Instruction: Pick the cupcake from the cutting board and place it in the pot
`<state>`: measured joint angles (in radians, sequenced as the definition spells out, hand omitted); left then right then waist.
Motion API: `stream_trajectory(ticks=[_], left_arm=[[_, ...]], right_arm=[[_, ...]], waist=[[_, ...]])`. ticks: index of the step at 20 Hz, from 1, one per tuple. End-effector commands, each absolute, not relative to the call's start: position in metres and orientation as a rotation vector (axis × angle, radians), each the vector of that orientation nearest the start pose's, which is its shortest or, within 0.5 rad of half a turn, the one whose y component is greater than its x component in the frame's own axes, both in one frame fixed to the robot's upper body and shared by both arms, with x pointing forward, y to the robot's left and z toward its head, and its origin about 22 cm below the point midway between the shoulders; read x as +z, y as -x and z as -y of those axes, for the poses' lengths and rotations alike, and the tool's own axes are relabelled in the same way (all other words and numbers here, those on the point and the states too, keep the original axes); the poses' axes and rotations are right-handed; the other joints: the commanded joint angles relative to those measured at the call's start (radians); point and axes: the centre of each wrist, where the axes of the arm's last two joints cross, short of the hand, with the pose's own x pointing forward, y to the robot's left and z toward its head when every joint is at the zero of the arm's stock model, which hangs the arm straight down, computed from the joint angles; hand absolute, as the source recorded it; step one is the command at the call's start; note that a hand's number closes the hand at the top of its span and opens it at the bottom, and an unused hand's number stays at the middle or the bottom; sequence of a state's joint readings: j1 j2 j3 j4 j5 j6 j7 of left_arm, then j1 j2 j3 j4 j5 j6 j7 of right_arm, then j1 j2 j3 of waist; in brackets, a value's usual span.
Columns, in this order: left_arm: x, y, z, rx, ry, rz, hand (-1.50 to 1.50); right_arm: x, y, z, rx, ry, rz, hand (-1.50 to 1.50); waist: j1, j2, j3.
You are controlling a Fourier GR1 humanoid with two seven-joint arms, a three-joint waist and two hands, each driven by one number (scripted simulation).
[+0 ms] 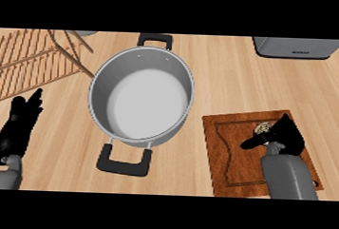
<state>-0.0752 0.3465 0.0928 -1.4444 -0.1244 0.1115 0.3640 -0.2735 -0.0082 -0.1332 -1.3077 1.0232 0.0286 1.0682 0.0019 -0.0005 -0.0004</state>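
The right hand (280, 134) is curling around the cupcake (264, 128) on the cutting board (231, 152), the left hand (19, 125) is resting open, and a partial hold is risking a tumble before the pot (103, 92).

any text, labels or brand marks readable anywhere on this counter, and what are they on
Grey box-shaped appliance at the top right edge: a small dark mark on its front, too small to read.
Large grey metal pot with black handles: no text shows.
Brown wooden cutting board: no text shows.
Slatted wooden rack at the top left: no text shows.
Nothing here can be read.
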Motion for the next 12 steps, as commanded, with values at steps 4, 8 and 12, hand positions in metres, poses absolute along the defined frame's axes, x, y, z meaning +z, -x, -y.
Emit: stream_trajectory(ticks=[4, 8, 12], left_arm=[[0.021, -0.262, -0.314, -0.102, -0.516, 1.165, 0.00], [0.032, -0.265, -0.311, -0.094, -0.506, 1.174, 0.00], [0.023, -0.258, -0.337, -0.095, -0.523, 1.176, 0.00]], right_arm=[[0.006, -0.325, 0.222, 0.235, 1.028, 0.434, 1.50], [-0.001, -0.315, 0.226, 0.317, 1.135, 0.428, 1.50], [0.000, -0.314, 0.222, 0.356, 1.201, 0.450, 1.50]], waist=[[0.002, 0.001, 0.000], [0.002, 0.000, 0.000], [0.002, 0.001, 0.000]])
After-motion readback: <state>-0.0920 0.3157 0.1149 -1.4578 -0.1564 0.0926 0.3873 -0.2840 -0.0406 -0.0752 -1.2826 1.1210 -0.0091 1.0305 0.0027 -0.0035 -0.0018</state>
